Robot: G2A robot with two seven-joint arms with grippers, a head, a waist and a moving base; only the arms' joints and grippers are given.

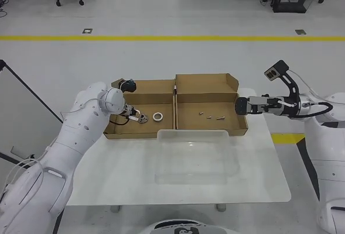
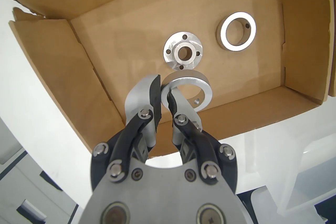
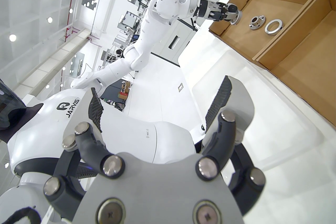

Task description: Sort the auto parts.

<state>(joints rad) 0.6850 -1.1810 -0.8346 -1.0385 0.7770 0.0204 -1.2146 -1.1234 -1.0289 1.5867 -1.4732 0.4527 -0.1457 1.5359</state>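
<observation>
The left hand [image 2: 162, 87] is clenched on a ring [image 2: 189, 80], one finger through the bore and one outside the rim. Pinching the wall suits a flat part with nothing else to catch. The ring sits low in the left box [image 2: 126, 33]; whether it touches the floor I cannot tell. Just beyond the hand lies a flanged hub [image 2: 172, 47] and farther off a second ring [image 2: 223, 32], so the round parts probably belong here. The right hand [image 3: 159, 83] is released and empty, just beside the right box [image 1: 204, 79], which holds small parts [image 1: 212, 115]. I can read no print on the parts or the cardboard.
</observation>
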